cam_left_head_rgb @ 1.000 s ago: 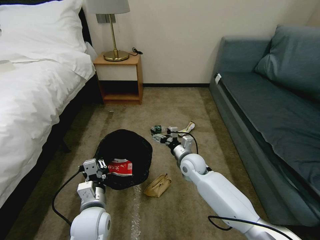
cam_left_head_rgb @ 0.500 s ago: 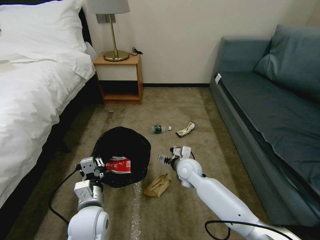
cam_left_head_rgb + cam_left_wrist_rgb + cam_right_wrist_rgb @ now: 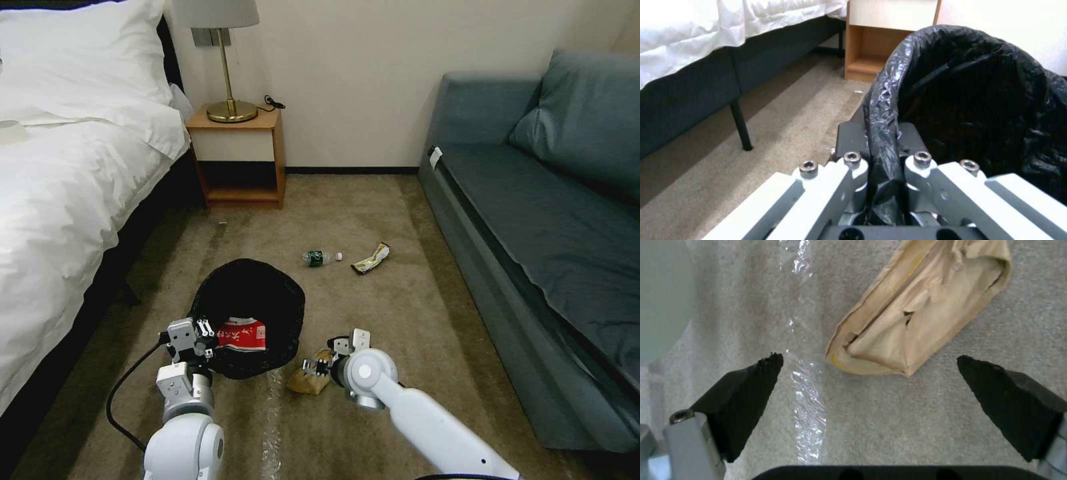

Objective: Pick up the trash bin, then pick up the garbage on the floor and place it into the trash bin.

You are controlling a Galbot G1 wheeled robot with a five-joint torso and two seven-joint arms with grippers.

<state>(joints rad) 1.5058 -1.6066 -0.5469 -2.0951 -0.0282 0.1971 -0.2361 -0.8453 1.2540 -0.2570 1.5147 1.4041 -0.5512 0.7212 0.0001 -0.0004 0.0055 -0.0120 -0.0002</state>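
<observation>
Down on the tan short-pile carpet (image 3: pixel 400 313), the left gripper (image 3: pixel 200 331) is clamped on the rim of the trash bin (image 3: pixel 250 293) — the left wrist view shows its two metal fingers (image 3: pixel 853 166) pinching a fold of the crinkly, glossy black bag (image 3: pixel 978 100) where it rolls over the edge. The bin's round mouth tilts toward the robot, and a crushed red-and-white carton (image 3: pixel 240 335) lies inside against the dark liner. Just beside the bin, on its right, sits the crumpled tan paper bag (image 3: pixel 308 380), a flattened, creased pouch with a small tear in its face. The right gripper (image 3: pixel 317 366) hangs low directly over it, and in the right wrist view its wedge-shaped black pads (image 3: pixel 751 386) stand wide apart, with nothing between them but carpet and the bag's near end (image 3: pixel 916 316), which they do not touch. A wrinkled strip of clear film (image 3: pixel 806 400) runs along the carpet next to the bag. Farther off, well apart from both grippers, a small clear bottle (image 3: pixel 320 257) with a green label and white cap lies on its side near a twisted white-yellow-black wrapper (image 3: pixel 371 258).
</observation>
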